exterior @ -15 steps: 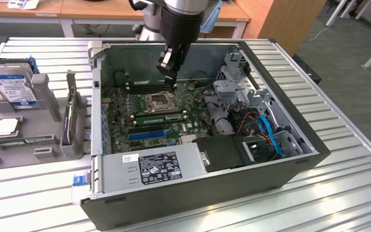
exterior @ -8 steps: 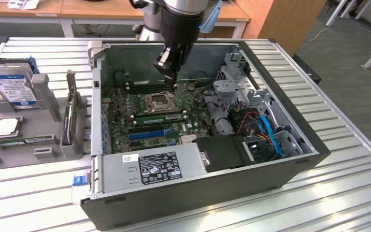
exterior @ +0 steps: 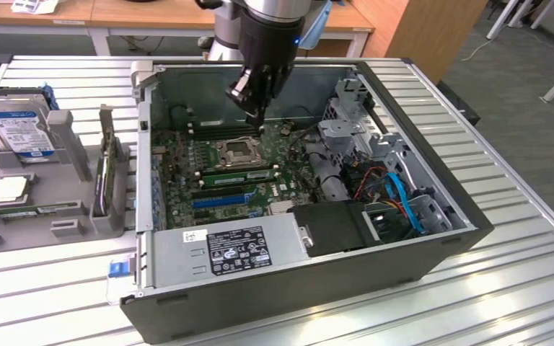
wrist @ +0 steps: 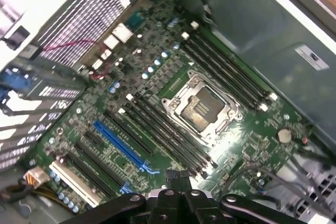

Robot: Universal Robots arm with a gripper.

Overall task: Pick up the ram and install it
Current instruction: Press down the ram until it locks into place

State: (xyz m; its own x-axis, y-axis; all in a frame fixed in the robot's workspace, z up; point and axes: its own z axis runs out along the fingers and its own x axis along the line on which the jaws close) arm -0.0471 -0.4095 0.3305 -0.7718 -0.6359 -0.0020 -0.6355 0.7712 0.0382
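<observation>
Nearest in the exterior view, a grey power supply [exterior: 229,249] with a white label spans the front edge of the open computer case [exterior: 306,303]. A black fan cover [exterior: 340,227] sits just beside it, and blue cables [exterior: 407,205] curl down past the drive cage on the exterior view's right. Behind the power supply the motherboard [exterior: 176,162] lies flat, with a bright blue slot [exterior: 224,200] first. Next comes the ram [exterior: 242,175], a green stick standing seated in a slot just on the near side of the bare processor socket [exterior: 239,151]. Beyond the socket run more dark memory slots [exterior: 221,130]. The gripper [exterior: 254,115] hangs over them inside the case with its fingers pressed together and nothing visible between them. In the wrist view, its closed tips [wrist: 177,174] hover above the board near the end of the slot rows. The case walls hem the arm in on the far side and both flanks, and the top is open. Outside the case, on the exterior view's left, a grey holder [exterior: 60,231] on the slatted metal table [exterior: 508,288] carries a second green stick [exterior: 37,210] lying flat, an upright dark card [exterior: 109,173] and a hard drive [exterior: 17,126].
</observation>
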